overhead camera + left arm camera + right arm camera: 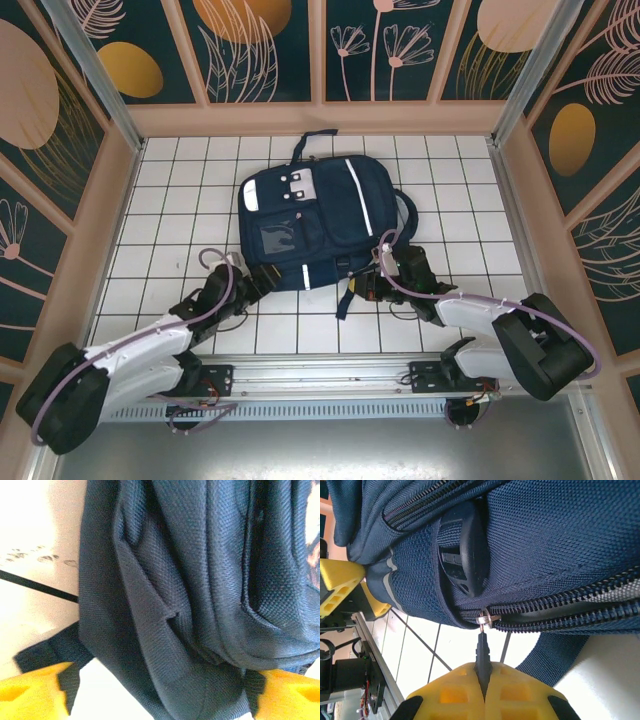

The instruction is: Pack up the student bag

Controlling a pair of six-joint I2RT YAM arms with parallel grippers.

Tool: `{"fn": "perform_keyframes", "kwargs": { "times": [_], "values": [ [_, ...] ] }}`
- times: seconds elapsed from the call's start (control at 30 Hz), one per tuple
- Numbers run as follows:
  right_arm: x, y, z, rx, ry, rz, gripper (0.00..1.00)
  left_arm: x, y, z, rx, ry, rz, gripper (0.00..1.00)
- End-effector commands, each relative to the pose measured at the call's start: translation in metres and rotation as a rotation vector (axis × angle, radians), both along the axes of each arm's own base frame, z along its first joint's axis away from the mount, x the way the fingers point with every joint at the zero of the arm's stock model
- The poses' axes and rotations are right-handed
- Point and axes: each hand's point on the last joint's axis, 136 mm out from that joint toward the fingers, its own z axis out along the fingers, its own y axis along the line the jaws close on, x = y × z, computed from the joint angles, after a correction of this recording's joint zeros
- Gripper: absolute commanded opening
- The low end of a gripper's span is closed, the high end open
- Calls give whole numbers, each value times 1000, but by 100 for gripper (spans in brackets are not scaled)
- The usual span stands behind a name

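Note:
The student bag (320,215), a navy backpack with white stripes, lies flat in the middle of the white tiled table. My left gripper (245,275) is at its near left corner. In the left wrist view the gripper (160,695) stands open, yellow fingertips (32,690) wide apart with bunched bag fabric (190,605) between them. My right gripper (372,285) is at the bag's near right corner. The right wrist view shows that gripper (484,680) shut on the black zipper pull (482,650), which hangs from the metal slider (487,617) of a partly open zip.
A black plastic buckle (470,555) sits just above the slider, and a navy strap (555,655) lies on the tiles beside it. Another dark strap (50,652) trails from the far edge of the bag. Low walls (120,200) ring the table; a metal rail (320,375) runs along the near edge.

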Motion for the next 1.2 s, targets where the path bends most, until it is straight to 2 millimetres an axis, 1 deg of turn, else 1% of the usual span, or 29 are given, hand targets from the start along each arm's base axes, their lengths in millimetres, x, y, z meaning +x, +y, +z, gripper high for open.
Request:
{"fn": "perform_keyframes", "kwargs": {
  "times": [0.0, 0.1, 0.13, 0.17, 0.23, 0.27, 0.37, 0.47, 0.53, 0.63, 0.67, 0.73, 0.77, 0.83, 0.93, 1.0, 1.03, 1.07, 1.17],
  "values": [
    [5, 5, 10, 31, -21, 3, 0, 26, -20, 25, -67, -78, -17, 74],
    [9, 7, 14, 31, -28, -1, 0, 31, -22, 17, -51, -64, -15, 46],
    [11, 7, 14, 23, -32, -4, 0, 34, -19, 15, -35, -63, -7, 37],
    [12, 6, 13, 7, -33, -9, 0, 35, -15, 13, -10, -60, 4, 30],
    [16, 2, 10, -36, -37, -24, 0, 41, -2, 12, 37, -58, 35, 21],
    [17, -1, 8, -61, -38, -29, 0, 44, 5, 13, 58, -57, 55, 18],
    [22, -10, 4, -137, -45, -48, 0, 52, 37, 9, 116, -32, 141, 10],
    [21, -17, 4, -168, -49, -52, 0, 59, 68, 4, 153, -3, 231, 10],
    [26, -29, 5, -179, -46, -86, 0, 64, 83, 7, 177, -8, 279, 10],
    [30, -44, 4, -214, -39, -116, 0, 77, 94, 16, 226, -30, 313, 10],
    [32, -51, 2, -238, -35, -135, 0, 81, 100, 17, 265, -30, 328, 8],
    [41, -69, -2, -302, -27, -214, 0, 92, 113, 19, 336, -14, 374, 5],
    [44, -76, -4, -326, -21, -249, 0, 98, 117, 19, 347, -12, 384, 5],
    [53, -97, -6, -393, -7, -359, 0, 109, 125, 21, 357, -3, 418, 6],
    [60, -113, 1, -416, -26, -453, 0, 128, 132, 21, 357, 12, 450, 7],
    [61, -115, 7, -403, -48, -467, 0, 140, 130, 21, 356, 17, 452, 7],
    [61, -112, 10, -386, -58, -458, 0, 147, 129, 21, 354, 17, 456, 6],
    [60, -107, 13, -363, -69, -432, 0, 153, 127, 22, 346, 12, 454, 3],
    [55, -83, 26, -253, -97, -328, 0, 170, 117, 21, 318, 12, 431, 2]
  ]
}}
